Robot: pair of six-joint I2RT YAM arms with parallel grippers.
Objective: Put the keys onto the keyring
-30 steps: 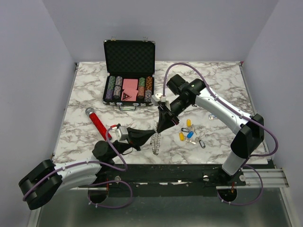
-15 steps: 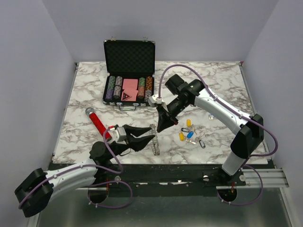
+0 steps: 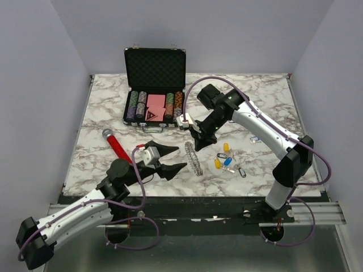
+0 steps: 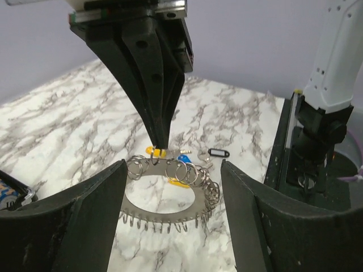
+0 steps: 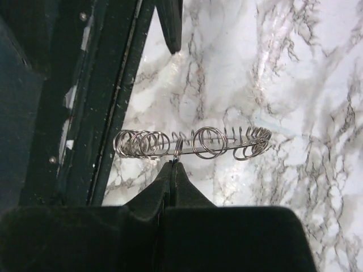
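Item: keyring (image 3: 194, 158), held on edge at mid-worktop (image 3: 113, 102).
Light, stiff metal with loose loops likely to swivel; the flat band looks the surest hold. State: right fingers (image 3: 196, 143) clenched on a top loop, left fingers (image 3: 168, 150) spread, not touching; keys (image 3: 225, 158) near, to its right.

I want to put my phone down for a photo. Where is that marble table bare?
The table is bare left of the poker case, beyond the red tool, and at the far right corner behind the right arm. The near centre is crowded: the open left gripper, the right gripper pinching the keyring, and the keys beside it.
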